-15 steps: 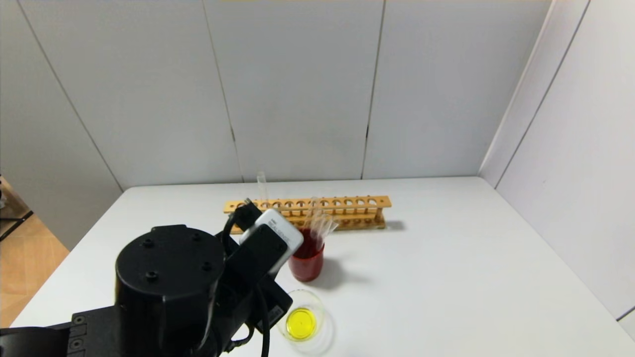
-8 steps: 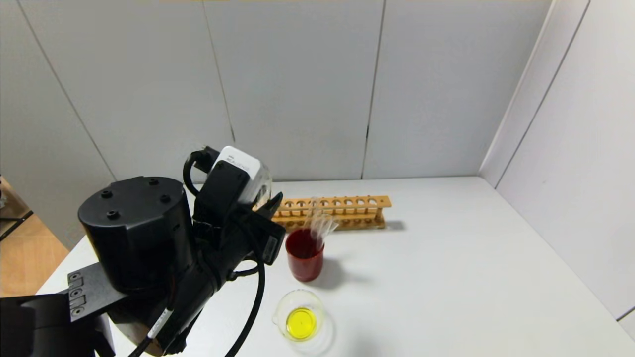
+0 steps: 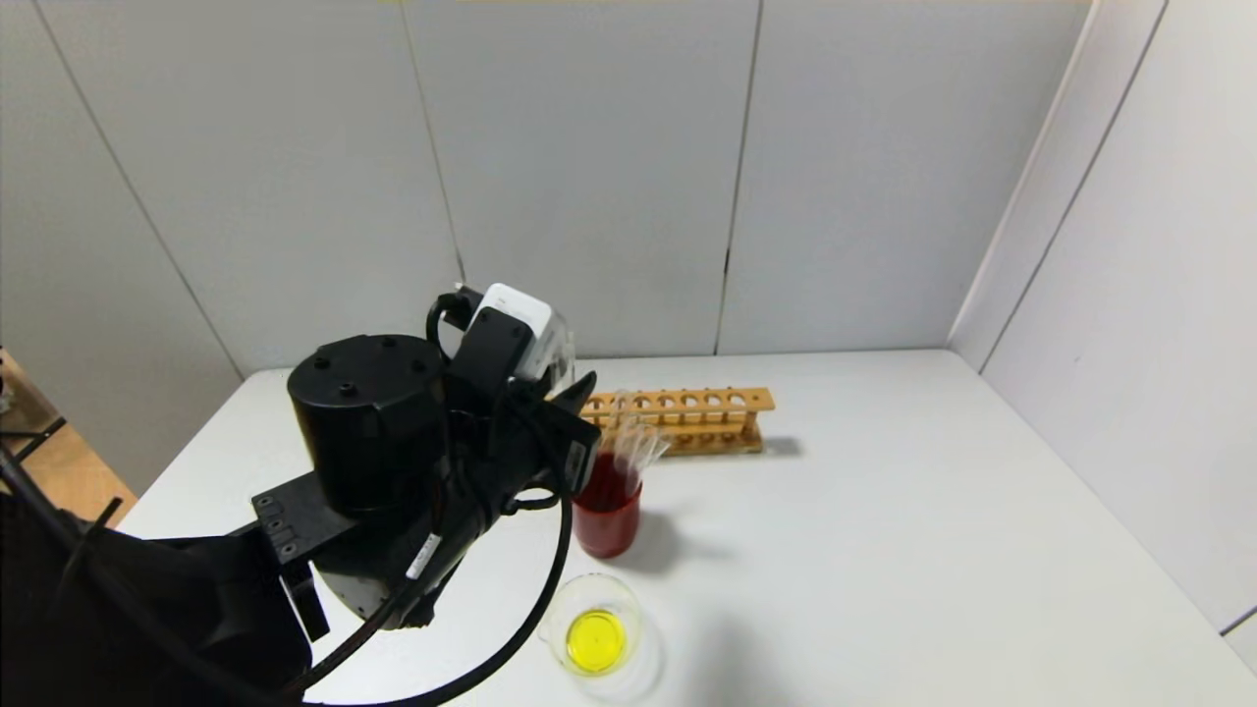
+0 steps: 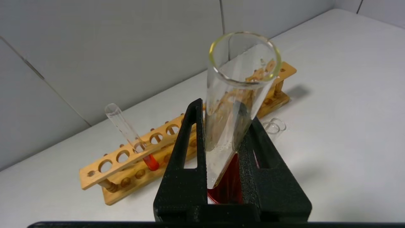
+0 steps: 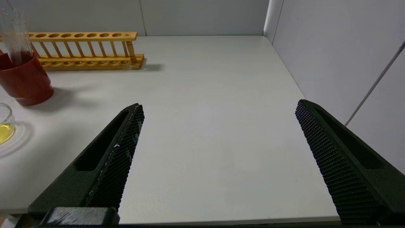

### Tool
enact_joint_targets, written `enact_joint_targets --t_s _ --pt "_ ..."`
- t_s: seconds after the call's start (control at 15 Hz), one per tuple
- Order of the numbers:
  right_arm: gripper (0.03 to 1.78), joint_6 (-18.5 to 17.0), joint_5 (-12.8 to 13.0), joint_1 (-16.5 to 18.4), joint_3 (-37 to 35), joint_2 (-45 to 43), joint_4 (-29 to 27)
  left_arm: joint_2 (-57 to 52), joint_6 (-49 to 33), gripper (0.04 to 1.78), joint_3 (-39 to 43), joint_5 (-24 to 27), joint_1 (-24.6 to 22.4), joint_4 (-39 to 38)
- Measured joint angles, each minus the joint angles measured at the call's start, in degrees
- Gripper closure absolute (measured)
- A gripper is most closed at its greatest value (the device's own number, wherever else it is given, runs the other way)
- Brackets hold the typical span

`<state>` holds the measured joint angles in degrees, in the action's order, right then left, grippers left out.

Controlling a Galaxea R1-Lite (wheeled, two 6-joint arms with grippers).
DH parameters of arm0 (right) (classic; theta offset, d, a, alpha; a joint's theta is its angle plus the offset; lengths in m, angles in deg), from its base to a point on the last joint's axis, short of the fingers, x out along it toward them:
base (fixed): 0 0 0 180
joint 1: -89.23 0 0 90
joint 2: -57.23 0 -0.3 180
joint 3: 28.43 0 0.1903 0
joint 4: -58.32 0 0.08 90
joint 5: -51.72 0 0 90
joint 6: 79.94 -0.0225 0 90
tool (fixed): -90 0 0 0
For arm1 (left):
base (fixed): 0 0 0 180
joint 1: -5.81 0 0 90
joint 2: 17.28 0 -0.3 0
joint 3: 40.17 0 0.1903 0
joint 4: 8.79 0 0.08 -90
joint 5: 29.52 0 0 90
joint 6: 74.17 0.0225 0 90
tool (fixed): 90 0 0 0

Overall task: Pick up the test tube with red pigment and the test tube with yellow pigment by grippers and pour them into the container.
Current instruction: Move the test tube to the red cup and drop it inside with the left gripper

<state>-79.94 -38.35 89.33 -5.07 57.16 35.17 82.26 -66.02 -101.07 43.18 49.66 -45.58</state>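
Observation:
My left gripper [image 3: 581, 437] is shut on a clear test tube [image 4: 235, 101] that looks empty; it is held upright, base just over the dark-red cup [image 3: 607, 522]. The test tube with red pigment [image 4: 148, 160] stands tilted in the wooden rack [image 4: 126, 164]; in the head view my arm hides it. No tube showing yellow liquid is in view. The container [image 3: 594, 636], a low glass beaker, holds yellow liquid near the table's front; its edge shows in the right wrist view [image 5: 4, 125]. My right gripper [image 5: 220, 107] is open and empty over bare table.
The dark-red cup [image 5: 25, 82] holds several colourless tubes [image 3: 636, 444], whose mouths show in the left wrist view [image 4: 274, 126]. The wooden rack [image 3: 687, 417] stands behind it. Grey walls close the table at the back and right.
My left arm has risen a little and swung right, bringing the held tube over the dark-red cup. Cup, beaker and rack have not moved.

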Motion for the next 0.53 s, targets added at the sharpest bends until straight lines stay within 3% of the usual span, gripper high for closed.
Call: enact_joint_targets --t_s 0.53 --pt "0.06 0.00 0.02 0.00 0.00 0.00 0.02 6.19 -6.90 1.49 -0.35 1.40 -1.21 -3.38"
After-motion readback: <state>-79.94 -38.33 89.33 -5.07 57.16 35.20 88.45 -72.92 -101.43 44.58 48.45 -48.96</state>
